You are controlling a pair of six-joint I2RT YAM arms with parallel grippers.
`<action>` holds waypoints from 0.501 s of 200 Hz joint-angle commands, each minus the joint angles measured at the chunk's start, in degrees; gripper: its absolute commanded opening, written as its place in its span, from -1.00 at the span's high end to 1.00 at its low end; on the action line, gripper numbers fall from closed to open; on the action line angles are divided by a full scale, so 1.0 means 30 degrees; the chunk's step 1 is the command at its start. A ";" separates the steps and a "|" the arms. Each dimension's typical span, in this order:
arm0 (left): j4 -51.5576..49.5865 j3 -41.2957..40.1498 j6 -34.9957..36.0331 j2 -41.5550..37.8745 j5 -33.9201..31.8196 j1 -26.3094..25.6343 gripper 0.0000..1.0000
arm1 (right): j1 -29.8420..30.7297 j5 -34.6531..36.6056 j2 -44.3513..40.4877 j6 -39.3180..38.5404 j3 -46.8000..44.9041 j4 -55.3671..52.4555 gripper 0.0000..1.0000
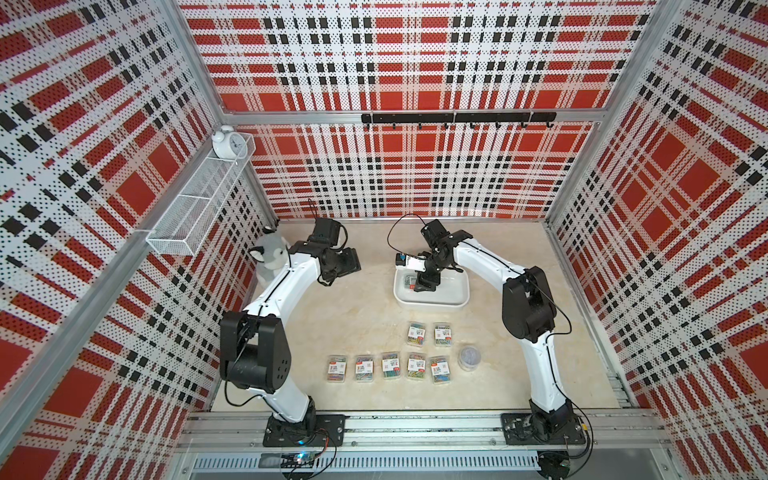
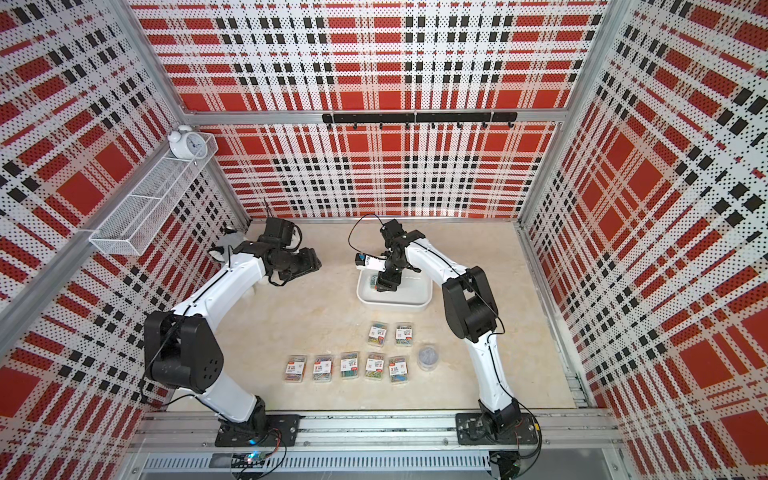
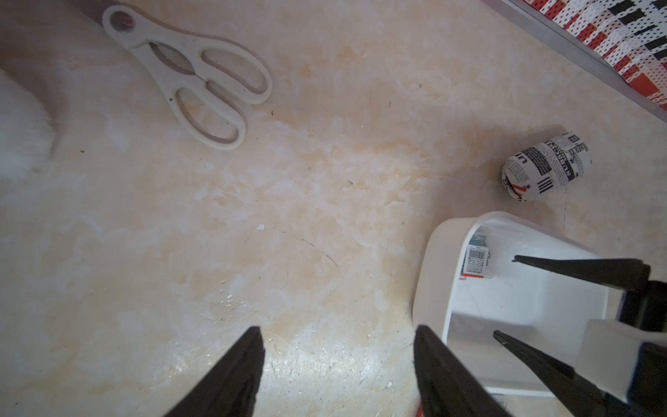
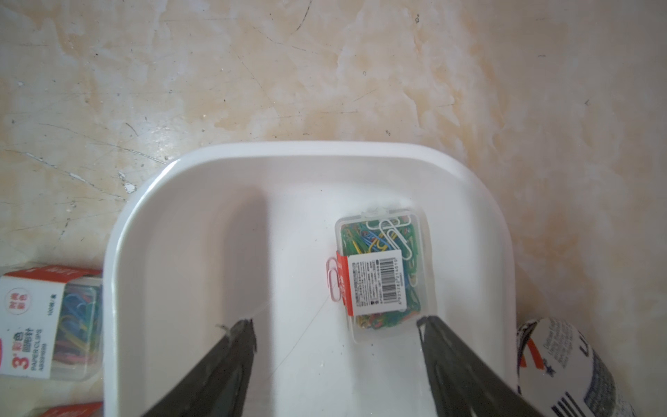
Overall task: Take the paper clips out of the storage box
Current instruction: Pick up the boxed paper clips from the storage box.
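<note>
seven cases (image 1: 390,365) and the round tub (image 1: 470,357) lie on the table (image 1: 353,324). one last case (image 4: 384,274) sits in the storage box (image 4: 202,224), below the right hand (image 4: 335,321), which is apart and empty. the left hand (image 3: 338,328) is apart too.

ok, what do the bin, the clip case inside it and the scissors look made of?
Storage box: glossy white moulded plastic, judging by soft highlights and the rounded rim.
Clip case: clear rigid plastic, clips show through; its label looks like printed paper.
Scissors: off-white, matte, likely plastic; blades can't be judged.
</note>
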 commanded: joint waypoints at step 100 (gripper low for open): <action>0.0596 -0.0308 0.0198 0.0252 0.0469 -0.0299 -0.37 | 0.0189 0.1236 0.1810 0.1041 0.0990 0.1195 -0.59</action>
